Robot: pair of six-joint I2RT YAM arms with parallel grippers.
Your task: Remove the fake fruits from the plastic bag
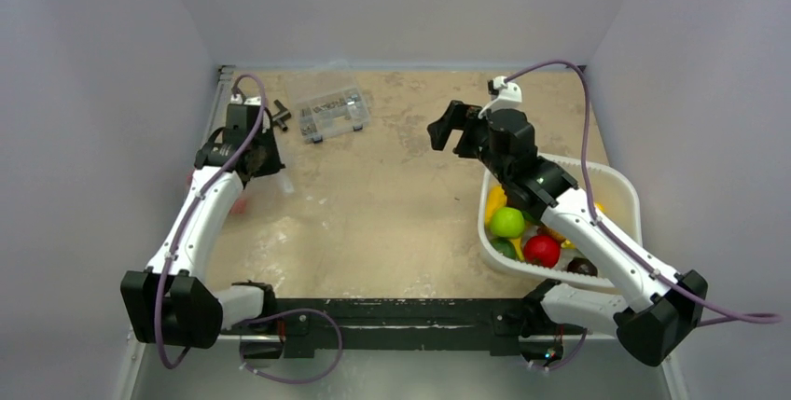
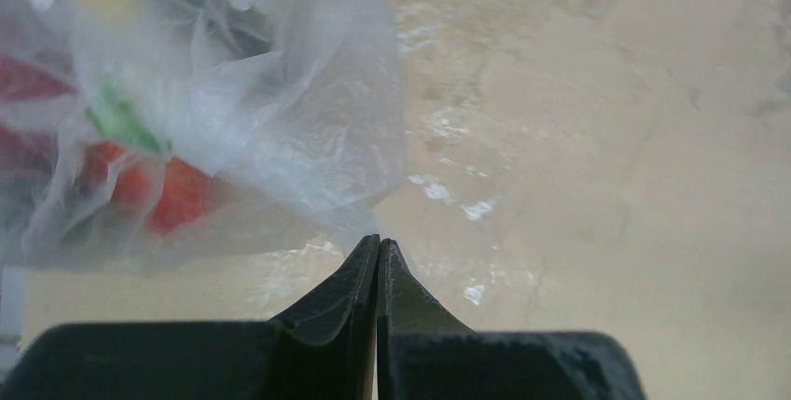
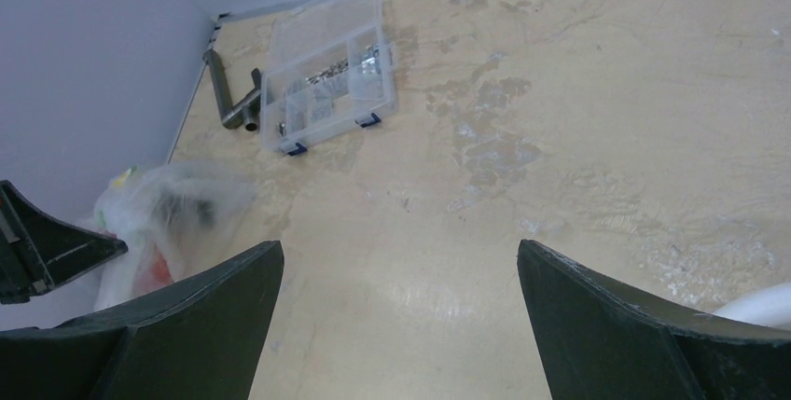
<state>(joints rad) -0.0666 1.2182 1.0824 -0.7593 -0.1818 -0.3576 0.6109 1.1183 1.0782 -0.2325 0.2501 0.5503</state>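
Left gripper (image 2: pixel 378 249) is clamped tight, its fingers pinched on a corner of the clear crinkly plastic bag (image 2: pixel 233 111) printed with citrus and flowers, which fills the upper left of its wrist view. Glossy orange-red fake fruits (image 2: pixel 173 197) show blurred through the film. Right gripper (image 3: pixel 399 246) hangs spread wide above the tan table (image 3: pixel 560 92), right of centre in the overhead view.
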